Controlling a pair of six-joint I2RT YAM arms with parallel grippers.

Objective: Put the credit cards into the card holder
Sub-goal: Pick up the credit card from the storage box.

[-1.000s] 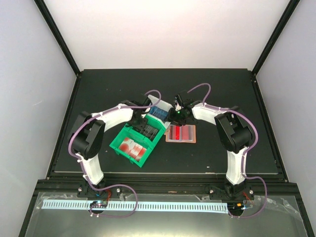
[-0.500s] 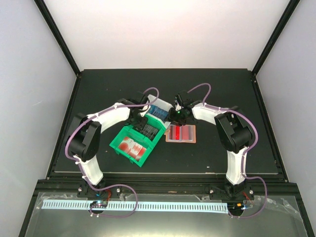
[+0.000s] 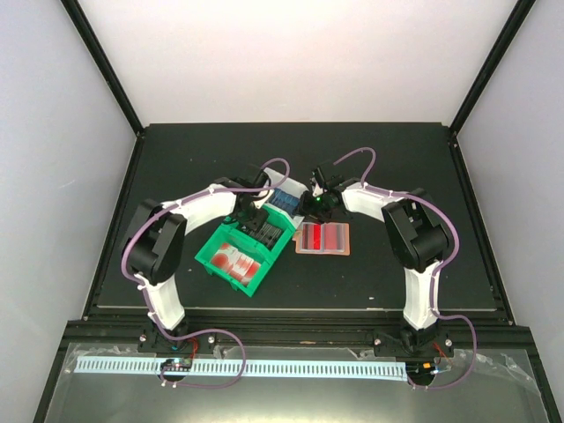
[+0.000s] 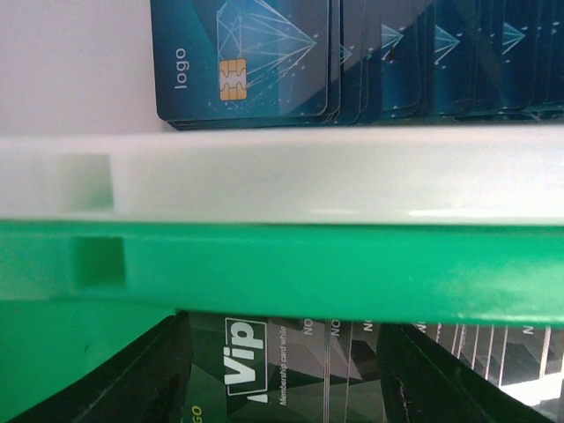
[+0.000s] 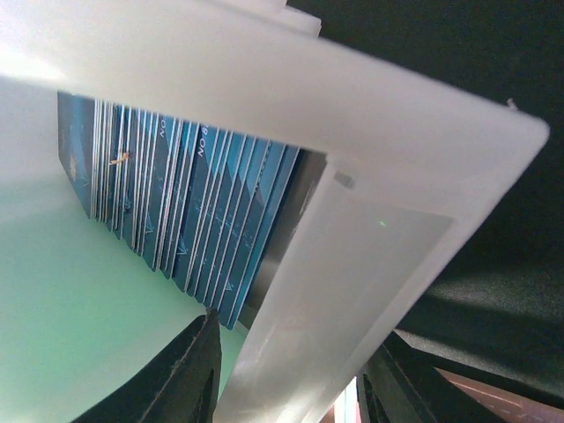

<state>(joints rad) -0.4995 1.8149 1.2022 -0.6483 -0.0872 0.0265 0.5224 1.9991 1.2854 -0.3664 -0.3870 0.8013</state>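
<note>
From above, the left pincer (image 3: 264, 225) is seen over the green bin (image 3: 214, 241), and the right pincer (image 3: 315, 204) at the edge of the white bin (image 3: 293, 187). The card holder (image 3: 322, 238) is laid open on the bench (image 3: 397, 167), just beside the green bin. In the left wrist view, the fingers (image 4: 150, 379) are held apart, with dark cards (image 4: 264, 361) standing in the gap, none gripped. Blue cards (image 4: 247, 62) are seen beyond, in the white bin. In the right wrist view, the white bin's wall is loosely between the right pincer's fingers (image 5: 189, 379).

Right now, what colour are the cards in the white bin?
Dark blue cards, clearest from the left wrist.
</note>
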